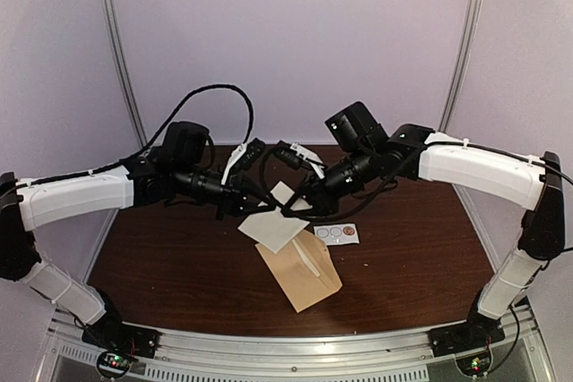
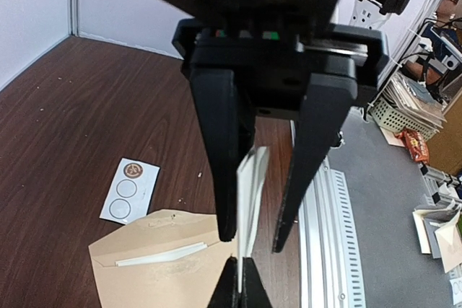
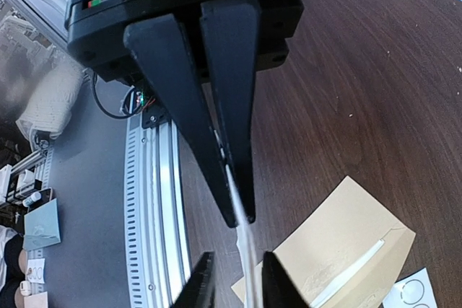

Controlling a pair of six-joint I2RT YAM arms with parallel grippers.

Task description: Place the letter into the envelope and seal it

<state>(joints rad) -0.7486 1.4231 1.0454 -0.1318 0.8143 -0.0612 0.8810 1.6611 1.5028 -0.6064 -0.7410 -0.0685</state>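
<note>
left hand pinched the letter [image 1: 273, 225] mid-air; right hand straddled it, unclenched; the envelope [image 1: 300, 276] lay below them, slanting across the desk [image 1: 179, 257]

A dark wooden table [image 1: 179, 257] lies between pale walls [image 1: 286, 33] at 9, 12 and 3 o'clock. Just to 3 o'clock of its middle lies a small white sticker card [image 1: 337, 234] with round stickers, at least one of them brown. A perforated metal rail [image 1: 295, 346] runs along the 6 o'clock edge.
</note>
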